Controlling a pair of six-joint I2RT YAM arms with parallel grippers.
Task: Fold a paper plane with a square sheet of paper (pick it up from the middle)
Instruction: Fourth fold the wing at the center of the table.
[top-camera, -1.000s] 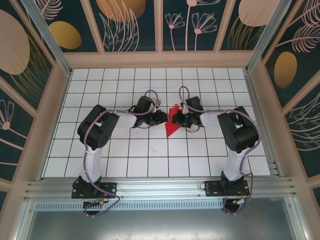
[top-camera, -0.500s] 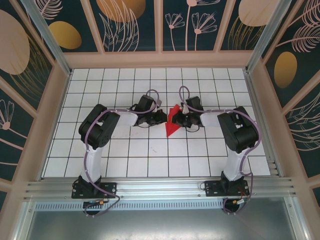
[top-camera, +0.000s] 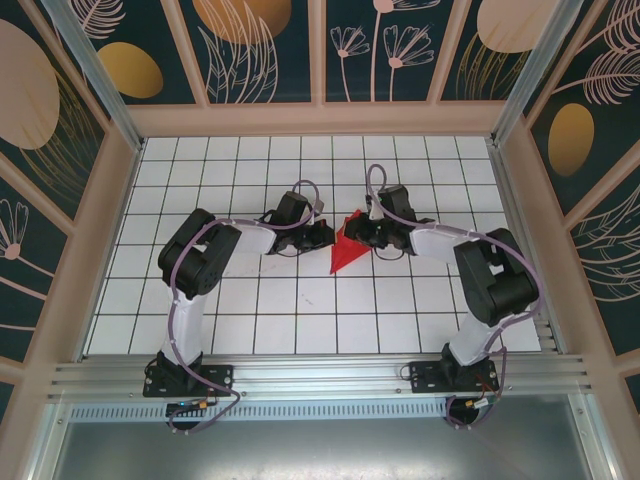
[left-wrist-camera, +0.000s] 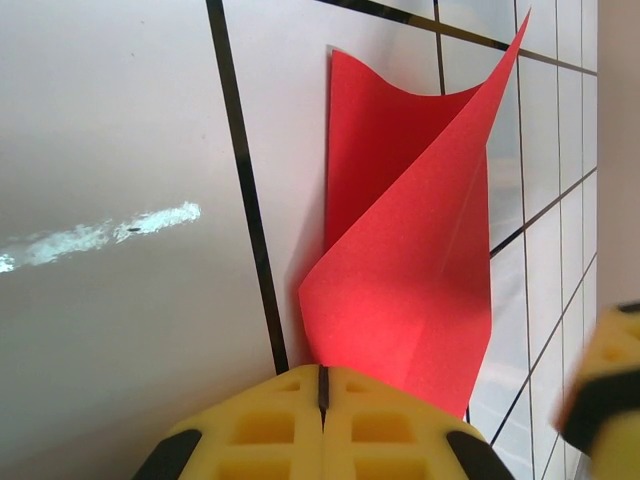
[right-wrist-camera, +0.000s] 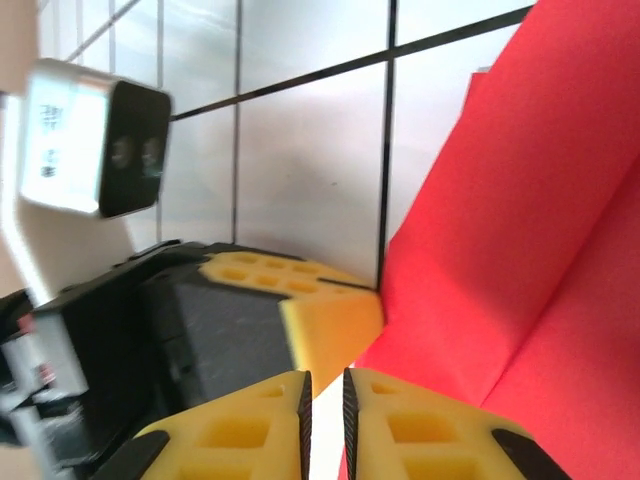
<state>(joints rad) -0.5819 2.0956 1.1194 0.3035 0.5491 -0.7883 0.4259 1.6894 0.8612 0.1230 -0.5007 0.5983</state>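
Observation:
The square sheet of paper (top-camera: 346, 247) is bright red, partly folded into a pointed shape, and stands up off the white tiled floor at mid table. In the left wrist view the paper (left-wrist-camera: 415, 260) rises in a curl from my left gripper (left-wrist-camera: 322, 372), whose yellow pads meet on its near edge. My left gripper (top-camera: 327, 236) is at the paper's left side and my right gripper (top-camera: 360, 236) at its right. In the right wrist view my right gripper (right-wrist-camera: 322, 385) stands open by a narrow gap with bare floor showing through it, and the paper (right-wrist-camera: 520, 200) lies just beside its right pad.
Both arms reach in from the near edge and their fingertips almost meet at the paper. The left gripper's yellow pads (right-wrist-camera: 305, 295) and its wrist camera (right-wrist-camera: 95, 140) sit close in front of my right gripper. Patterned walls (top-camera: 320, 50) enclose the tiled floor (top-camera: 250, 320).
My left jaws closed on the paper's edge. My right jaws parted slightly, and the right arm's elbow swung out to the right. The paper stayed nearly in place.

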